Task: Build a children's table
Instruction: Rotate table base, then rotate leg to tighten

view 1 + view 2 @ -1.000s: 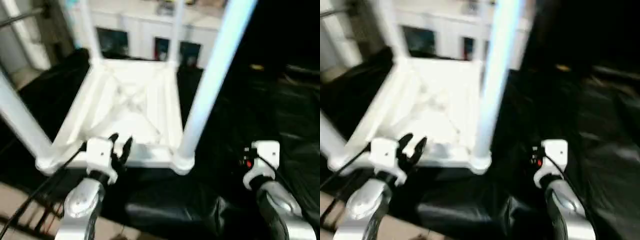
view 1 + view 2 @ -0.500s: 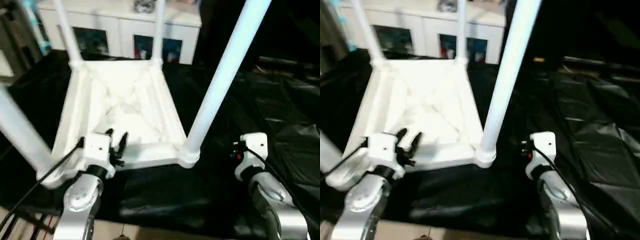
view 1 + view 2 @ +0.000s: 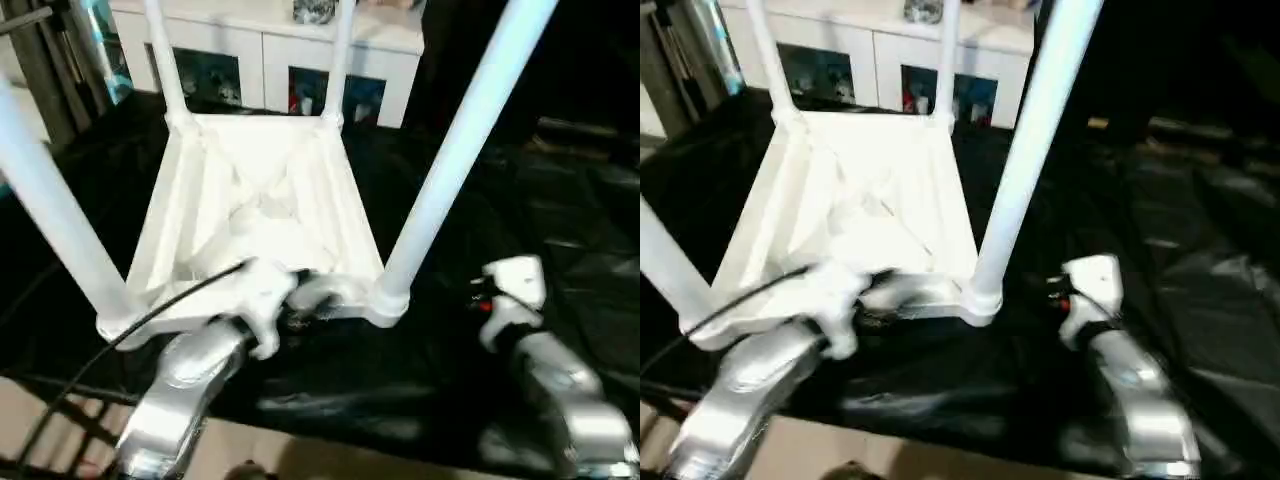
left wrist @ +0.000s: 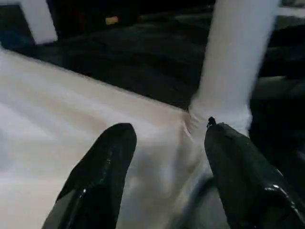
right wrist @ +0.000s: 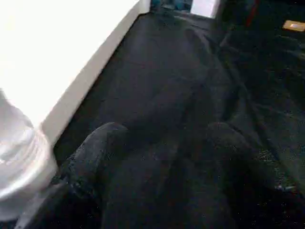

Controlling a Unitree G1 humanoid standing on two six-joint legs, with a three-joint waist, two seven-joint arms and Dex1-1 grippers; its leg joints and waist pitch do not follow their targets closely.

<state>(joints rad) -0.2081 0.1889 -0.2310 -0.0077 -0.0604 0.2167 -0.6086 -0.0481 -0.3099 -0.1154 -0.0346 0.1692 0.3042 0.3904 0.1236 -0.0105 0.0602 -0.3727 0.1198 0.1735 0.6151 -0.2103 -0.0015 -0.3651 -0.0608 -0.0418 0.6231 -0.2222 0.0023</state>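
Observation:
The children's table (image 3: 262,200) lies upside down on black cloth, its ribbed underside up. Four white legs stand in its corner sockets, among them the near-right leg (image 3: 455,160) and the near-left leg (image 3: 55,210). My left arm reaches across the near rim toward the near-right socket (image 3: 388,300). In the left wrist view my left gripper (image 4: 167,129) is open, its black fingers (image 4: 102,167) spread over the white rim just short of that leg (image 4: 233,71). My right gripper (image 5: 162,131) is open over the cloth, right of the table, holding nothing.
A white cabinet (image 3: 270,60) with glass doors stands behind the table. Wrinkled black cloth (image 3: 540,200) covers the surface to the right. A black cable (image 3: 120,330) runs from my left wrist to the front-left. Light floor (image 3: 50,410) shows past the front edge.
My left arm has swung right along the near rim toward the near-right corner, and its fingers have spread wider. The camera has shifted. The right arm has barely moved.

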